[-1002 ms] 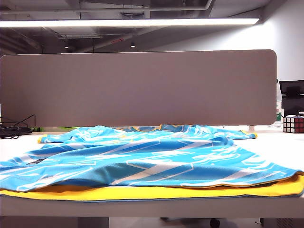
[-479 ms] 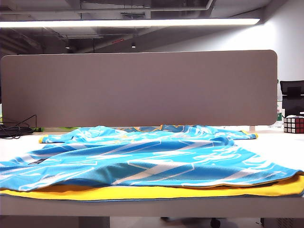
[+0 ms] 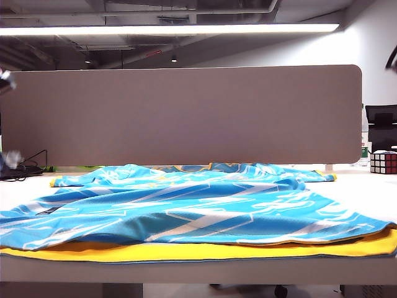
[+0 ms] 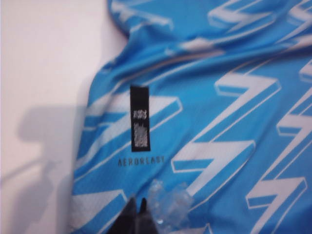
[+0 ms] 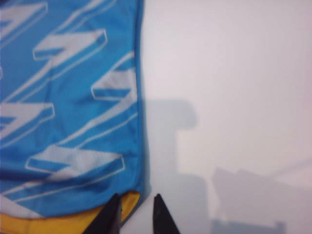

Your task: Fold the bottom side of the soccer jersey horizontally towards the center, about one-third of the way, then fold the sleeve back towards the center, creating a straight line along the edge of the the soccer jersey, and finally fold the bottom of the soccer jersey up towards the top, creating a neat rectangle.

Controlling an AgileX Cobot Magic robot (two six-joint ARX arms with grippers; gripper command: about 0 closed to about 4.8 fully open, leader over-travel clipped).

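Note:
The soccer jersey (image 3: 198, 208), sky-blue with white streaks and a yellow underlayer along its near edge, lies spread across the table. In the left wrist view my left gripper (image 4: 137, 204) hovers shut above the jersey (image 4: 219, 97), close to a black label (image 4: 140, 122) and near the cloth's side edge. In the right wrist view my right gripper (image 5: 136, 201) is open, its tips straddling the jersey's corner (image 5: 127, 199) where the yellow lining shows; nothing is gripped. In the exterior view only blurred bits of the arms show at the upper left and right borders.
A tall grey divider panel (image 3: 180, 115) stands behind the white table (image 3: 186, 271). A Rubik's cube (image 3: 383, 162) sits at the far right. Black cables (image 3: 18, 169) lie at the far left. Bare tabletop (image 5: 234, 73) lies beside the jersey's corner.
Blurred bits of both arms have come into the exterior view at its upper left and upper right borders. The jersey lies as before.

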